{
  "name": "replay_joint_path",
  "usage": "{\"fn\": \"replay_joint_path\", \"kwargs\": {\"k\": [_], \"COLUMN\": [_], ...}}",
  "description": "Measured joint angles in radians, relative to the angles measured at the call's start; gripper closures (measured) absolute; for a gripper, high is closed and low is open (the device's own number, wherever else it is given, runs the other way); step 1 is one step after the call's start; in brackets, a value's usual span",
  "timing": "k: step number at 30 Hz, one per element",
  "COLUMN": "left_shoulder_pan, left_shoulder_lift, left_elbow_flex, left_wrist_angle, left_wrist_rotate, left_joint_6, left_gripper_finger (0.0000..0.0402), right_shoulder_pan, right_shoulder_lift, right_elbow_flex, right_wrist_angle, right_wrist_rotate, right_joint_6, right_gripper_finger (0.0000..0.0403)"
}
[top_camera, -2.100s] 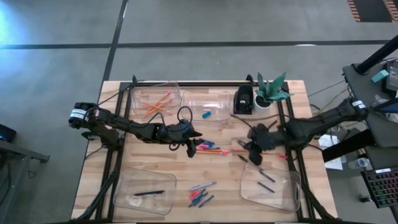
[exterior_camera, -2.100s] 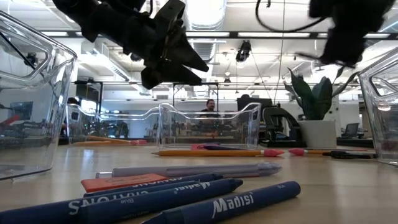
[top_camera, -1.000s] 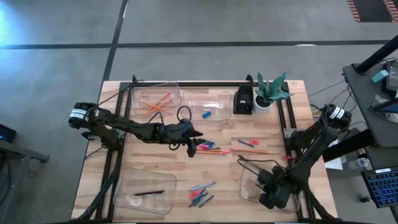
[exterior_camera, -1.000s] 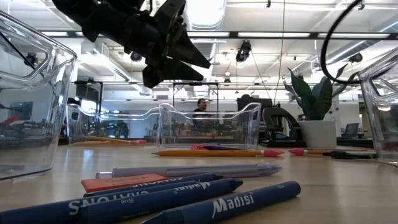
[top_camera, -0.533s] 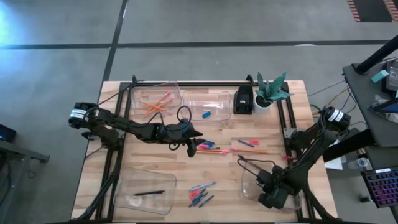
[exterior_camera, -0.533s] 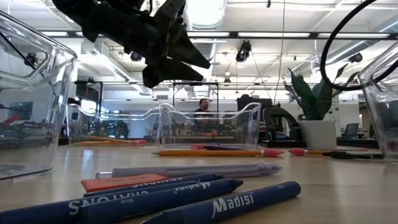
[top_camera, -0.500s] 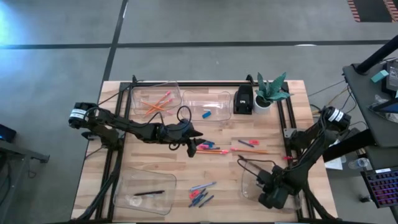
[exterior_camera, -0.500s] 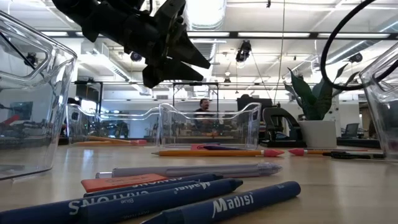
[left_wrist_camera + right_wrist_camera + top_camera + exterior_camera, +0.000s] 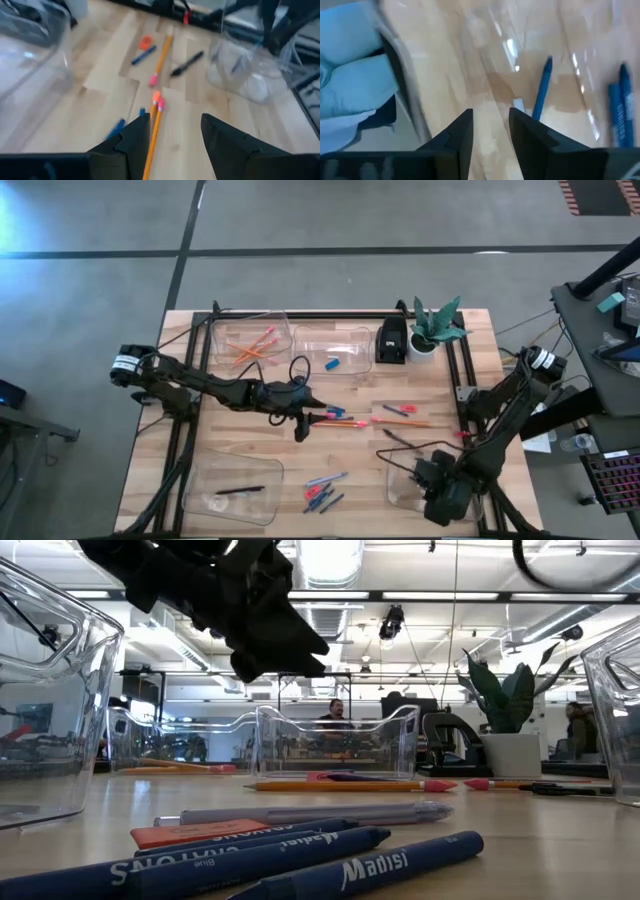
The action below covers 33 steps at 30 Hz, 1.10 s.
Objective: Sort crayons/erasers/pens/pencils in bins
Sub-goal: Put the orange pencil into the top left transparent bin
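My left gripper [image 9: 303,420] hangs open over the table's middle. Two orange pencils [image 9: 154,122] with pink ends lie below the gap between its fingers, untouched. My right gripper [image 9: 437,490] is open above the near-right bin [image 9: 400,485], with nothing between its fingers [image 9: 491,117]. Blue crayons [image 9: 541,90] lie on that bin's floor. The far-left bin [image 9: 283,330] holds pencils. A blue eraser is in the far-middle bin [image 9: 305,340], and a black pen is in the near-left bin [image 9: 200,480]. A black pen [image 9: 187,57] lies on the wood.
Loose crayons [image 9: 300,860], a grey pen [image 9: 310,812] and a red eraser [image 9: 185,833] lie near the front edge between the near bins. A long pencil [image 9: 405,421] lies right of centre. A black box [image 9: 391,340] and a potted plant [image 9: 436,325] stand at the back.
My left gripper has turned a little at the wrist and dipped slightly toward the pencils below it. My right arm has dropped somewhat and shifted far toward the near edge over the near-right bin; its cable loop now hangs higher.
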Motion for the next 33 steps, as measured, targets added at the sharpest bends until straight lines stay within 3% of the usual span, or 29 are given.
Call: {"fn": "replay_joint_path", "kwargs": {"k": [13, 18, 22, 33], "left_shoulder_pan": [-0.063, -0.063, -0.064, -0.071], "left_shoulder_lift": [0.204, 0.280, 0.310, 0.291], "left_elbow_flex": [0.011, 0.020, 0.027, 0.039], "left_wrist_angle": [0.021, 0.020, 0.022, 0.024], "left_wrist_rotate": [0.005, -0.003, -0.067, -0.090], "left_joint_6": [0.024, 0.026, 0.031, 0.132], "left_gripper_finger": [0.0238, 0.0238, 0.0238, 0.0238], "right_shoulder_pan": [-0.004, -0.003, -0.003, -0.003], "right_shoulder_lift": [-0.135, -0.159, -0.158, -0.158], "right_elbow_flex": [0.111, 0.110, 0.103, 0.079], "right_wrist_angle": [-0.095, -0.106, -0.109, -0.108], "right_wrist_rotate": [0.320, 0.343, 0.344, 0.345], "right_joint_6": [-0.332, -0.356, -0.356, -0.341], "right_gripper_finger": [0.0293, 0.0297, 0.0298, 0.0302]}}
